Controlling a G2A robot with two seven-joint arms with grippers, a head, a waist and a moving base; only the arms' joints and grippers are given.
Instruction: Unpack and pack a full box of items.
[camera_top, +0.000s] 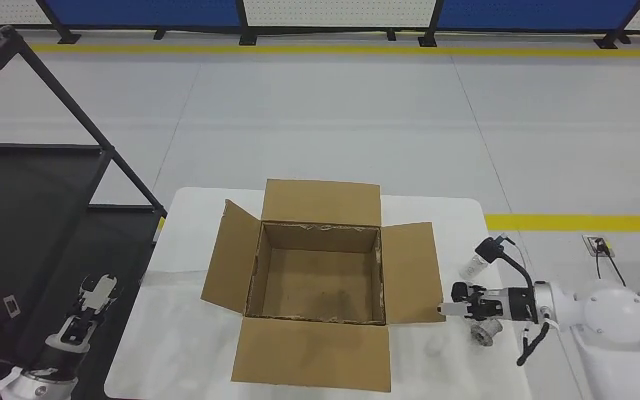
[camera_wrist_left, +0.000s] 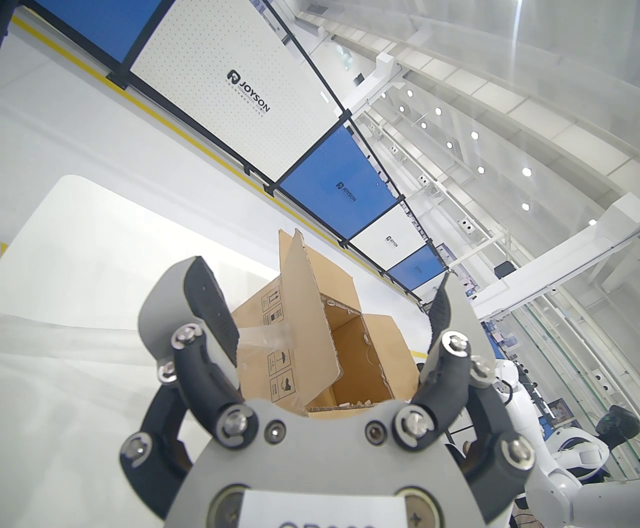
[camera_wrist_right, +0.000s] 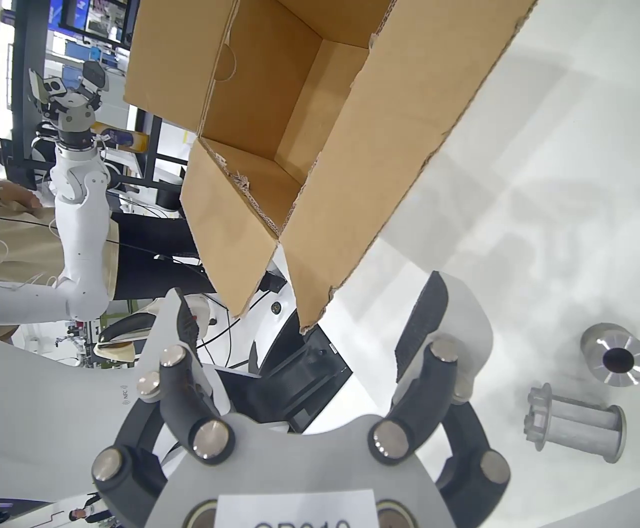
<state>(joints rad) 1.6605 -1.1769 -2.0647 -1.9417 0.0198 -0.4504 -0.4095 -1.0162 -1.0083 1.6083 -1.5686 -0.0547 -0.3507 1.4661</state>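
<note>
— How far along does this look?

— About halfway, I'd judge. The cardboard box (camera_top: 320, 205) sits open in the middle of the white table (camera_top: 190, 215), all four flaps folded out. In the top view its floor is bare brown card with nothing lying on it. So the unpacking half looks finished, or close to it.

— Where are the items?

— Two show in the right wrist view, on the table outside the box on the right arm's side. One is a short metal sleeve (camera_wrist_right: 611, 355) standing on end with its dark bore showing. The other is a flanged spool (camera_wrist_right: 575, 430) lying on its side just beside it. They are near each other but apart. That is few for a full box, and I cannot say whether more lie elsewhere.

— And the claws?

— The right gripper (camera_wrist_right: 307, 300) hangs near the corner of the side flap (camera_top: 410, 270), jaws spread wide and holding nothing. The two metal parts lie off to one side of it, not between its pads. The left gripper (camera_wrist_left: 325, 300) is also spread wide and empty. It is well away from the box, out past the table's edge (camera_top: 99, 287).

— What is left?

— All of the packing, as I read it. Nothing is back inside and neither claw grips a part. The right arm is the nearer one to make the first pick.
</note>
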